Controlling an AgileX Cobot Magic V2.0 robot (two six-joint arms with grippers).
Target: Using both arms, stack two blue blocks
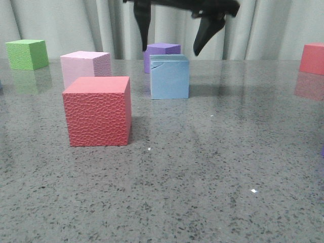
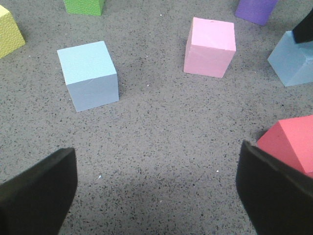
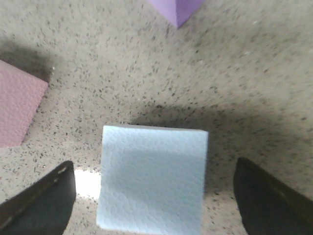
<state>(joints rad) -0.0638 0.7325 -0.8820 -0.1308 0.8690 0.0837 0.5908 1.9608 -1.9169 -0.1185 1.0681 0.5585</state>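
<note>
Front view: the right gripper (image 1: 174, 38) hangs above the cracked blue block (image 1: 169, 77), fingers spread and holding nothing, tips clear of the block's top. This block sits mid-table toward the back. The purple cube (image 1: 161, 52) is just behind it, at its 11 o'clock. The pink cube (image 1: 85, 67) is at its 9 o'clock. The red cube (image 1: 97, 111) stands nearer the camera, at about 8 o'clock. A green cube (image 1: 27, 53) stands far off to the left, and a second red cube (image 1: 312, 58) at the right edge.

Left wrist view: the left gripper (image 2: 156, 191) is wide open and empty over bare table (image 2: 161, 127). The other blue block (image 2: 88, 76) stands alone ahead of the fingers, well apart from the pink cube. A yellow cube (image 2: 9, 32) shows at the edge, and the cracked block (under a dark fingertip) is at the far side.

Right wrist view: the blue block lies between the open fingers (image 3: 39, 203), slightly rotated against them. The step in hand looks like the descent to grasp. To do it well, the gripper should lower straight and close on opposite flat faces below the crack. The purple cube is near but seems clear of the closing line. The pink cube is the closer neighbour on one finger's side.
</note>
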